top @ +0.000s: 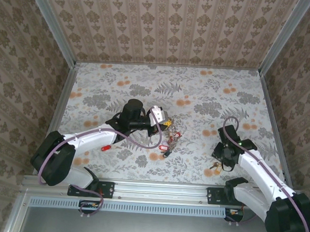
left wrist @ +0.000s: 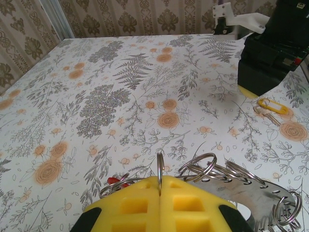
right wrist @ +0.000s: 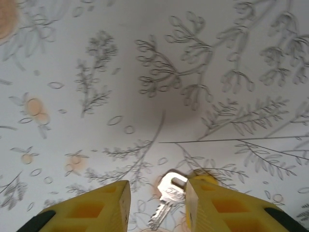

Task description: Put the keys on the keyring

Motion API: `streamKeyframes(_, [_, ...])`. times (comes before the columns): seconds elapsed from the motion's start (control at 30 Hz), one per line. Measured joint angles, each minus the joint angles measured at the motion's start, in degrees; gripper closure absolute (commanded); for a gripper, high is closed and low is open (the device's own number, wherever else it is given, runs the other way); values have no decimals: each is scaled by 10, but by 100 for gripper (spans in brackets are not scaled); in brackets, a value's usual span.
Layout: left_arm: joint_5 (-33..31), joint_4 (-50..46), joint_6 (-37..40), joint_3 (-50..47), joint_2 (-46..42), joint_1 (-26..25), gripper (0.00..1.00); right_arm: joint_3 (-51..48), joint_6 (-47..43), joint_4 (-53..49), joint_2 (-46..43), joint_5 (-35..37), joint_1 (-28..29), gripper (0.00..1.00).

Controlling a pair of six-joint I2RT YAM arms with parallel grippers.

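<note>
My left gripper (left wrist: 159, 186) is clamped on one thin wire loop (left wrist: 159, 162) of the keyring (left wrist: 246, 191), near the middle of the table (left wrist: 96, 96). My right gripper (right wrist: 157, 187) has its fingers apart, one on either side of a small silver key (right wrist: 166, 195) lying flat. I judge the key light, stiff and slippery, so I'd pinch across its head and leave the hole free for threading.
</note>
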Motion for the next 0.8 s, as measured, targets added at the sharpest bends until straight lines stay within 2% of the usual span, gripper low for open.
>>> streamKeyframes(0.37, [0,-8,0,0,0,0,100,-2,68,-24,-8,31,1,63])
streamKeyframes(0.8, [0,-9,1,1,0,3,100,-16,229,-17,17,57,39,63])
